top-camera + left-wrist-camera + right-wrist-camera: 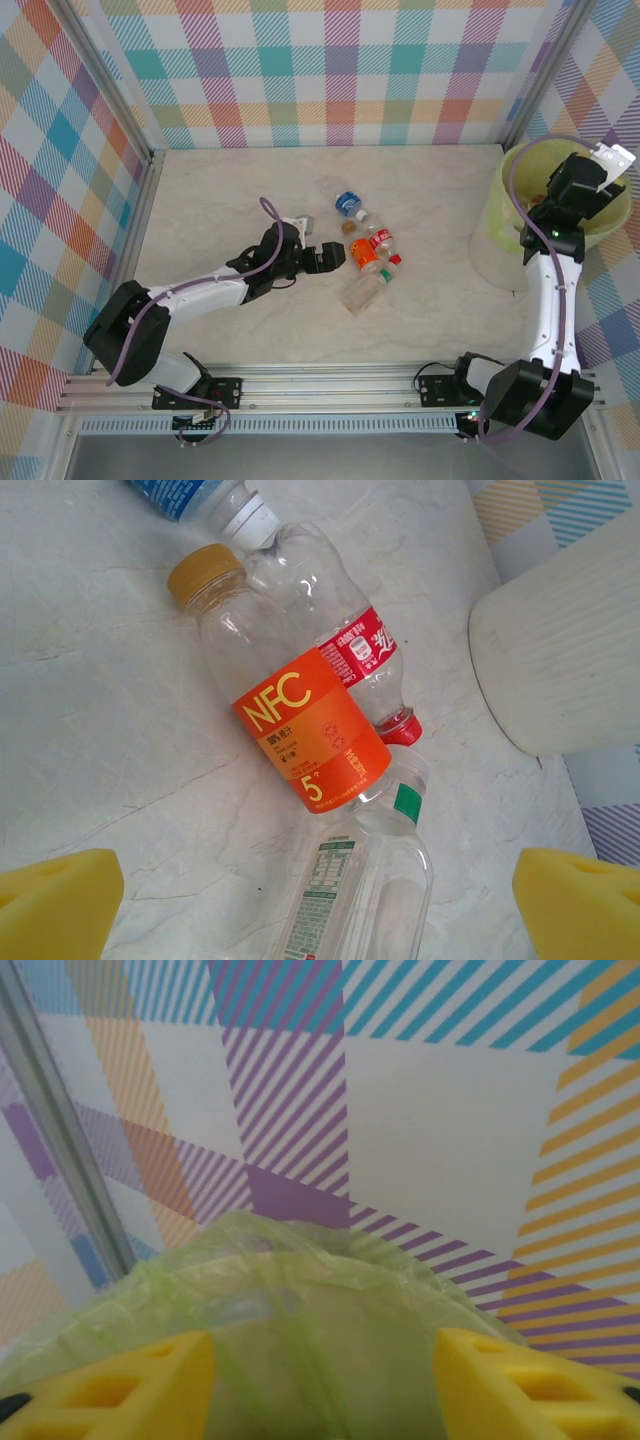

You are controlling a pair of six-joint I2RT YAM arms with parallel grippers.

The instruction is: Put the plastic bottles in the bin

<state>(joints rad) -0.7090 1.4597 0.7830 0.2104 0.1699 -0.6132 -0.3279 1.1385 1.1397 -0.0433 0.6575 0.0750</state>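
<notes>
Several plastic bottles lie in a cluster mid-table: one with an orange label (pixel 362 252) (pixel 310 730), one with a red label (pixel 382 240) (pixel 365 650), a blue-labelled one (pixel 348 203) (pixel 190 492) and a clear one with a green band (pixel 365 288) (pixel 360 880). My left gripper (pixel 335 257) (pixel 318 905) is open just left of the cluster, its yellow fingers (pixel 55 905) either side of the clear bottle and apart from it. The lime-green bin (pixel 500 195) (pixel 300 1290) stands at the right. My right gripper (pixel 578 190) (pixel 325 1380) hangs open over its bag liner, holding nothing.
Plaid walls and aluminium posts (pixel 150 160) close in the table on three sides. The bin sits tight in the right rear corner by a post (pixel 60 1130). Bare marble tabletop (pixel 230 190) lies left of and behind the bottles.
</notes>
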